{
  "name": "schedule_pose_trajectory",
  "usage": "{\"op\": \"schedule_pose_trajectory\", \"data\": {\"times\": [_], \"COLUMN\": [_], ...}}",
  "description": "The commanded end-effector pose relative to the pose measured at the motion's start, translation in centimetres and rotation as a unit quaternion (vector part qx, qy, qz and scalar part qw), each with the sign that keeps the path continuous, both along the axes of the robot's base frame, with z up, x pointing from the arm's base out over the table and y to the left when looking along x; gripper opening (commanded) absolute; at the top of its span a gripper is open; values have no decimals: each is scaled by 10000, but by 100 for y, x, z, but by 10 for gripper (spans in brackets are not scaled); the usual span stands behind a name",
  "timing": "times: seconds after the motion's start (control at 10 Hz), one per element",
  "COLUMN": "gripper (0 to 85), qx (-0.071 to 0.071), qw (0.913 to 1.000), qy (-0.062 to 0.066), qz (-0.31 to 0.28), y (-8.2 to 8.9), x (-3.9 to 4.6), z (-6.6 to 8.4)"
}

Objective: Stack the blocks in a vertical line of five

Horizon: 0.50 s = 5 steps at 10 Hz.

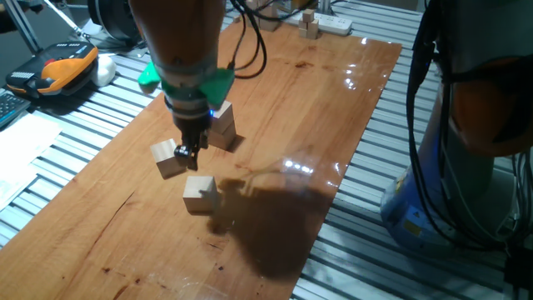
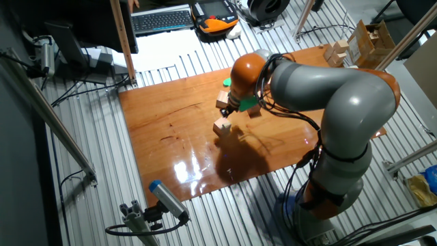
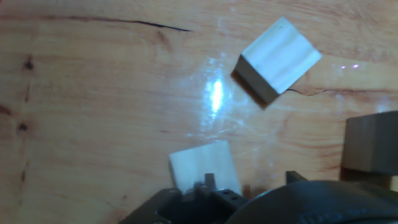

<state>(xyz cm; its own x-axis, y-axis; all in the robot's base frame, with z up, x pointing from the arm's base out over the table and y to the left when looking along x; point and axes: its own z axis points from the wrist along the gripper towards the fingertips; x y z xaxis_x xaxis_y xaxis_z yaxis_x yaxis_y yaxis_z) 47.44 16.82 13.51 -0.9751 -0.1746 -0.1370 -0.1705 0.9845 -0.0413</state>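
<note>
Wooden block (image 1: 169,157) sat just beside the lowered hand (image 1: 192,155); the hand gripped nothing.

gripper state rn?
Gripper: low over the wooden board, beside a block; open or shut cannot be told, nothing clearly held.

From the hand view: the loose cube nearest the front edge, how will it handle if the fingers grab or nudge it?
The front cube looks like solid plain wood with flat faces and square edges, so probably rigid and easy to pinch. It sits flat on the glossy board, so a nudge likely slides or spins it rather than rolling or tipping. Small, likely light.
</note>
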Motion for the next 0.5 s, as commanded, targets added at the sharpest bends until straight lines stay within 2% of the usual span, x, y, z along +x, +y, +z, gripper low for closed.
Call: {"op": "schedule_pose_trajectory", "data": {"times": [0.0, 0.2, 0.4], "gripper": [680, 680, 680], "qx": [-19, -111, -132], "qw": [9999, 9998, 9999], "qy": [-26, -31, 0], "qz": [-112, -178, -65], "y": [49, 94, 96], "x": [-21, -18, 10], "z": [-24, -37, -78]}}
